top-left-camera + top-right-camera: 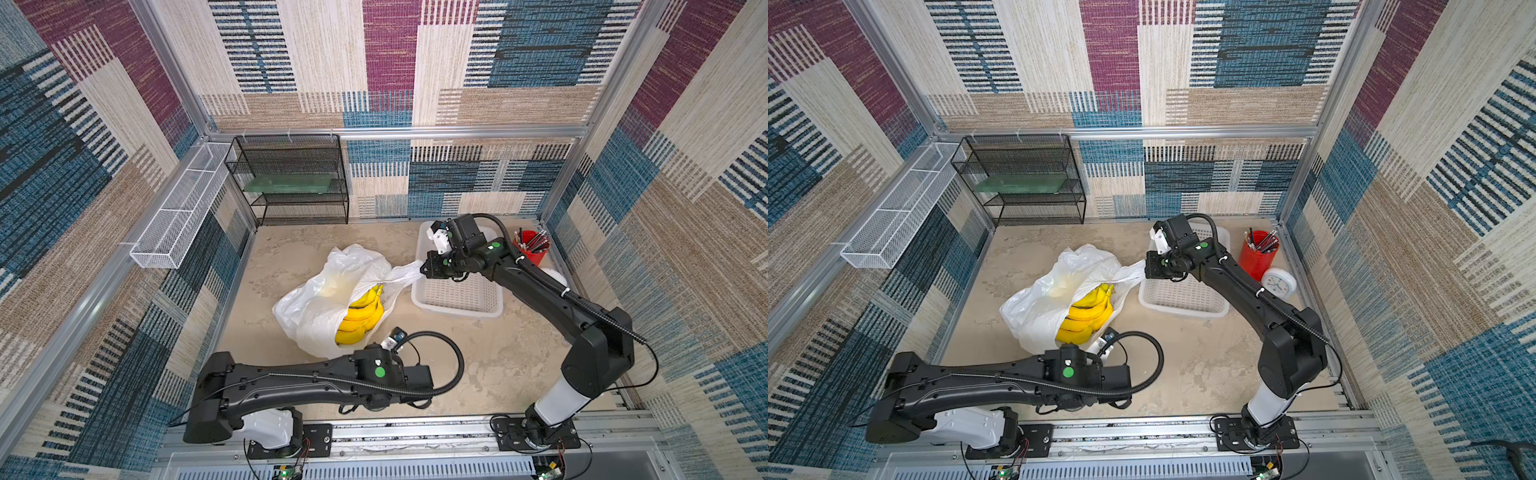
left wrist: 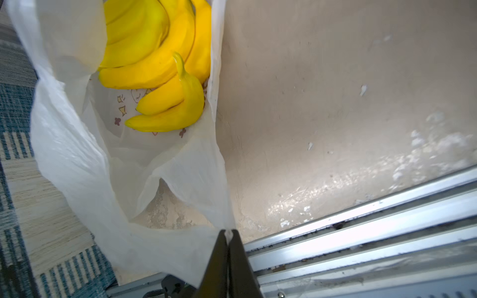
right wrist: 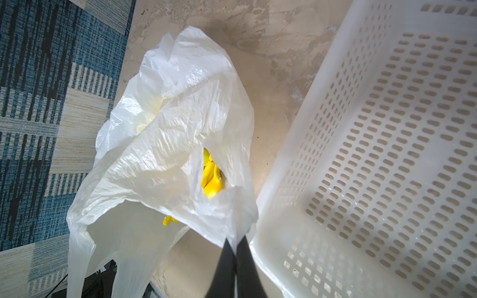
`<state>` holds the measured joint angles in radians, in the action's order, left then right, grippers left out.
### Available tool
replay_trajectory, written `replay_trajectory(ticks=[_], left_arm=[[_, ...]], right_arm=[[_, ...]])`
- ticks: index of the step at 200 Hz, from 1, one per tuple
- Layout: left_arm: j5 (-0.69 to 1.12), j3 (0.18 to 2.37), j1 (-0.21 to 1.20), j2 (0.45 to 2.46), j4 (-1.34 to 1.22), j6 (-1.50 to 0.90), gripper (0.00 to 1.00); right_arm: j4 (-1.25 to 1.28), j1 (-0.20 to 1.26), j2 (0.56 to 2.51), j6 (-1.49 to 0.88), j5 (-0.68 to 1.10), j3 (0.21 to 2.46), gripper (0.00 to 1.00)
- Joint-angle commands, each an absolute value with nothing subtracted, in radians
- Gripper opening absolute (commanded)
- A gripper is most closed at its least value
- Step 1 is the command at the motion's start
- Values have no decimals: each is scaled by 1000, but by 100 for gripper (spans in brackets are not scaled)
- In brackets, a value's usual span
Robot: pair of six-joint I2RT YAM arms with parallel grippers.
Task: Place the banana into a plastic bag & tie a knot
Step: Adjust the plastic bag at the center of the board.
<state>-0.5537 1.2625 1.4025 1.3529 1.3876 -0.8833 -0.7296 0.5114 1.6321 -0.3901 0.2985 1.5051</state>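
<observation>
Currently: left gripper point(image 2: 228, 232) and right gripper point(image 3: 235, 243) clamped on plastic bag point(image 1: 307, 303) handles, mid-frame; hard pulling may tear thin film, spilling banana point(image 1: 361, 316)

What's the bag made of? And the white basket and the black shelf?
The plastic bag looks like thin, glossy film: it crinkles and yellow shows through. The basket seems stiff, smooth plastic with moulded slots. The shelf looks like black wire mesh, probably metal.

One plastic bag point(image 1: 309, 305), banana bunches point(image 1: 359, 318), one basket point(image 1: 457, 299), one cup point(image 1: 1255, 262), one clock point(image 1: 1278, 283)
</observation>
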Motion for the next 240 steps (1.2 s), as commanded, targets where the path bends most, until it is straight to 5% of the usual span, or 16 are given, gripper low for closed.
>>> replay_trajectory(ticks=[1, 36, 88, 184, 240], left_arm=[[-615, 1334, 1311, 1237, 1520, -962, 0], [-573, 1483, 1037, 1088, 1523, -842, 0], [-496, 1823, 789, 1171, 1582, -635, 0], [-433, 2365, 555, 1375, 1729, -502, 0], [-208, 2286, 541, 1391, 1616, -468, 0]], right_arm=[[-723, 518, 1581, -412, 245, 1519, 0], [-774, 577, 1497, -448, 107, 1527, 0], [-826, 693, 1321, -506, -98, 1541, 0], [-1091, 836, 1216, -560, -159, 1703, 0], [-1109, 828, 1147, -609, -184, 1629, 0]])
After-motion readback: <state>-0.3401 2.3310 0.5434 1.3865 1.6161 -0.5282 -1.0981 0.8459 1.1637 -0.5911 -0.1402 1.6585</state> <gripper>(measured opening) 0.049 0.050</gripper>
